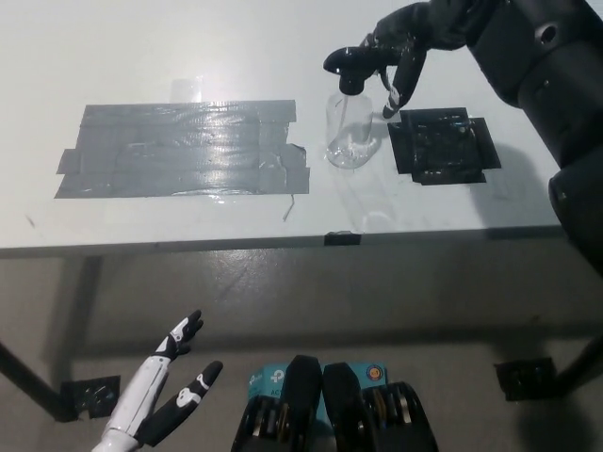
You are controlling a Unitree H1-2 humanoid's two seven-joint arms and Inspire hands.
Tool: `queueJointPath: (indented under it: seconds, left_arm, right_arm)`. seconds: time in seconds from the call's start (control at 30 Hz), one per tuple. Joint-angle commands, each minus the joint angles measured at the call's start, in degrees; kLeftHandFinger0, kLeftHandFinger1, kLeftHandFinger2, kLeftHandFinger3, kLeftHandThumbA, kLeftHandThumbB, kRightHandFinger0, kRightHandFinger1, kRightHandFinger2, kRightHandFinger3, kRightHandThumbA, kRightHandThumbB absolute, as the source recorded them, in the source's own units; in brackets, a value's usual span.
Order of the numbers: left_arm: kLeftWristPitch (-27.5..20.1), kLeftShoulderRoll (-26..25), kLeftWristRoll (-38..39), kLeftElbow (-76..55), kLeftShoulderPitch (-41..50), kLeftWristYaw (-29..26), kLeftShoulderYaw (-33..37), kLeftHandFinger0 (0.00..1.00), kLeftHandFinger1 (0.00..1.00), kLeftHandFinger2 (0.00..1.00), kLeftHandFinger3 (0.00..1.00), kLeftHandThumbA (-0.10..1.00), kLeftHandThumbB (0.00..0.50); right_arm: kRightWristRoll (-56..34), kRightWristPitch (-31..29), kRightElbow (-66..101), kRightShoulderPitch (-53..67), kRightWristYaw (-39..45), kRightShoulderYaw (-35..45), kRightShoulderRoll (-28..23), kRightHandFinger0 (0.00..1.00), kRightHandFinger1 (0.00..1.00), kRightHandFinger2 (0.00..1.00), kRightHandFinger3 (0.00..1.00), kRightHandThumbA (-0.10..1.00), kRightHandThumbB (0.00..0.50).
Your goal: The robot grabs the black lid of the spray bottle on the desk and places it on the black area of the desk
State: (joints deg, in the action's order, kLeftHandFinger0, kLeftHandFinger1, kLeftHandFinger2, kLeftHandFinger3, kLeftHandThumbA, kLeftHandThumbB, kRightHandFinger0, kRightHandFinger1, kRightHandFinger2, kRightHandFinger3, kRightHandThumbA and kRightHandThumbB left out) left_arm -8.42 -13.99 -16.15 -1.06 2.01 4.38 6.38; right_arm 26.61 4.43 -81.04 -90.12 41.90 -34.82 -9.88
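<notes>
The fingers (pixel 400 80) of the right hand (pixel 403 42) are at the black lid (pixel 356 64), but whether they hold it can't be told. Lid sits on the clear spray bottle (pixel 350 127), upright on the worktop (pixel 141 56), just beside the black area (pixel 443 143). Left hand (pixel 160 400) hangs low w/ fingers apart.

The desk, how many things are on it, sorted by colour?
Black: 2, the spray lid and the black tape patch.
Clear: 1, the bottle.
Grey: 1, the grey tape patch.
Total: 4.
</notes>
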Motion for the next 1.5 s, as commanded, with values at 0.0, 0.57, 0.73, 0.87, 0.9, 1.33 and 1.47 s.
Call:
queueJointPath:
  seconds: [0.0, 0.57, 0.73, 0.87, 0.9, 1.33, 1.47]
  left_arm:
    - [-1.0, -0.3, 0.3, -1.6, -0.9, 0.1, -0.2, 0.95, 1.00, 1.00, 1.00, 0.85, 0.219]
    - [-2.0, -0.3, 0.0, -0.9, -1.7, -0.1, -0.1, 0.93, 1.00, 1.00, 1.00, 0.87, 0.226]
    - [-1.9, -0.5, -0.1, -1.0, -1.9, 0.0, 0.0, 0.93, 1.00, 1.00, 1.00, 0.88, 0.226]
    - [-2.3, -0.7, -0.2, -1.0, -2.0, 0.1, 0.0, 0.93, 1.00, 1.00, 1.00, 0.88, 0.219]
    - [-2.1, -0.7, -0.3, -1.2, -2.0, 0.1, 0.0, 0.94, 1.00, 1.00, 1.00, 0.88, 0.220]
    - [-1.1, -1.0, -0.2, -2.1, -2.3, 0.9, 0.2, 0.91, 1.00, 1.00, 1.00, 0.87, 0.226]
    - [-1.5, -0.9, -0.7, -1.8, -2.4, 0.7, 0.4, 0.91, 0.99, 1.00, 1.00, 0.86, 0.223]
  right_arm:
    - [1.6, -0.5, 0.2, -2.6, -2.3, -0.1, -0.8, 1.00, 1.00, 1.00, 1.00, 0.74, 0.440]
    - [1.3, -2.1, 0.8, -1.3, -13.3, 3.0, -1.3, 1.00, 1.00, 1.00, 1.00, 0.85, 0.500]
    - [1.7, -2.4, 0.6, -0.7, -16.4, 3.1, -0.9, 1.00, 1.00, 1.00, 1.00, 0.93, 0.500]
    - [1.5, -2.8, 0.5, -0.5, -17.2, 3.7, -0.7, 1.00, 1.00, 1.00, 1.00, 0.93, 0.500]
    - [1.4, -2.6, 0.5, -0.5, -17.4, 3.8, -0.6, 1.00, 1.00, 1.00, 1.00, 0.93, 0.500]
    - [1.3, -3.0, 0.3, -0.2, -17.6, 5.3, 0.0, 1.00, 1.00, 1.00, 1.00, 0.90, 0.500]
    - [1.7, -3.2, 0.2, -0.6, -17.5, 4.9, 0.4, 1.00, 1.00, 1.00, 1.00, 0.93, 0.500]
